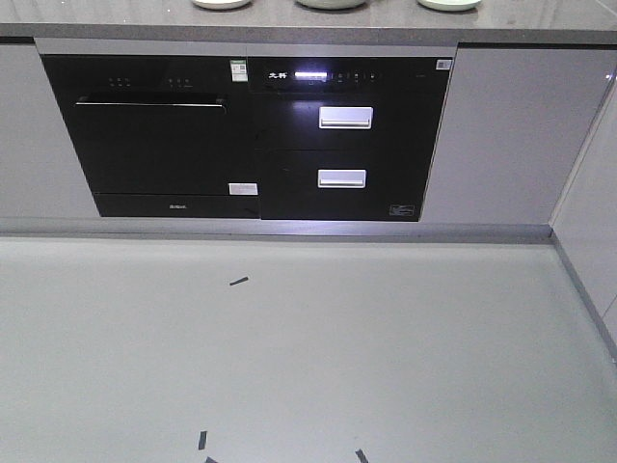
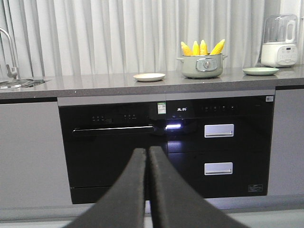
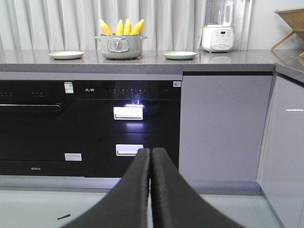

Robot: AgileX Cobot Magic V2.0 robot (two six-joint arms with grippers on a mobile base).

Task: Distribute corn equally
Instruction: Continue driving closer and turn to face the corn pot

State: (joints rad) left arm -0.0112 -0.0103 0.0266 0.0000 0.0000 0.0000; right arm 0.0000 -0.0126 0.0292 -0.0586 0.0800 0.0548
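Note:
Several yellow corn cobs (image 2: 202, 48) (image 3: 121, 27) stand upright, tips up, in a grey-green pot (image 2: 203, 66) (image 3: 120, 47) on the counter. A cream plate (image 2: 149, 77) (image 3: 66, 55) lies left of the pot and a pale green plate (image 2: 261, 71) (image 3: 179, 55) lies right of it; both are bare. My left gripper (image 2: 147, 153) is shut and holds nothing, low in front of the black appliances and far from the counter. My right gripper (image 3: 151, 153) is likewise shut and holds nothing. The front view shows only the lower parts of the plates and pot (image 1: 331, 3).
Black oven (image 1: 154, 135) and drawer unit (image 1: 345, 145) sit under the grey counter (image 2: 95, 85). A sink with tap (image 2: 9, 71) is at the left, a white blender (image 3: 218, 31) and a wooden rack (image 3: 289, 23) at the right. Grey cabinets turn a corner at the right (image 1: 588, 222).

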